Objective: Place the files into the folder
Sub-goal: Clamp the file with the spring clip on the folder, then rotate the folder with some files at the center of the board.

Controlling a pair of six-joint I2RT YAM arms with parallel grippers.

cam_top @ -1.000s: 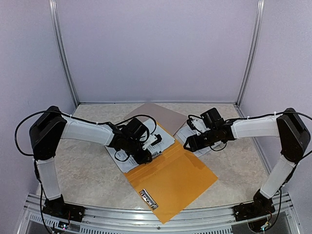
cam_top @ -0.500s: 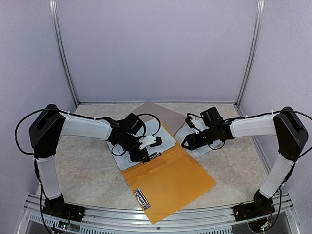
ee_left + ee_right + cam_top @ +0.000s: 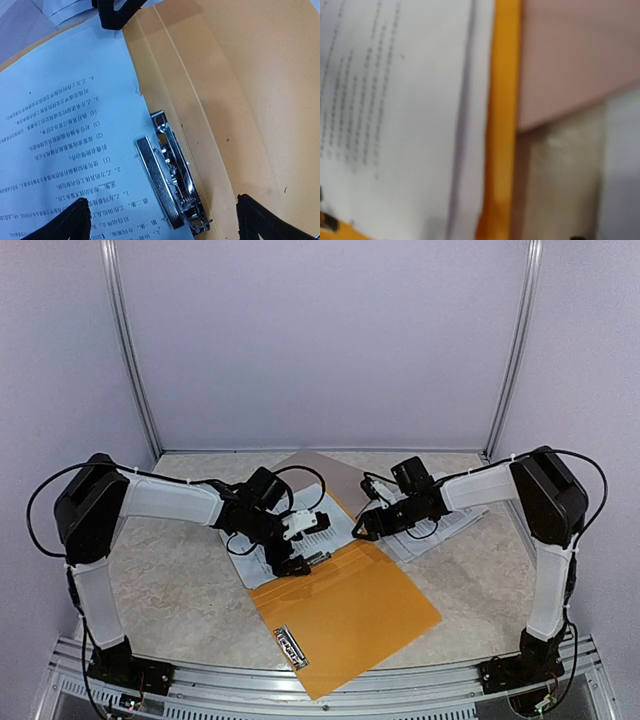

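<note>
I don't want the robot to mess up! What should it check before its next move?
1. The folder lies open: ok.
2. One paper lies inside it: ok.
3. The left tool is open and empty: ok.
4. The clip presses the paper down: cannot tell.
5. The second stack is filed: not ok, it lies outside.
6. The right tool is open: ok.

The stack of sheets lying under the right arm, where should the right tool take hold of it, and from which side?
Take the stack of sheets at its near corner, which shows clear of the arm. The sheets lie flat on the table, thin and limp, so the right tool would probably do best coming in low from the near side, slipping one finger under the edge.
</note>
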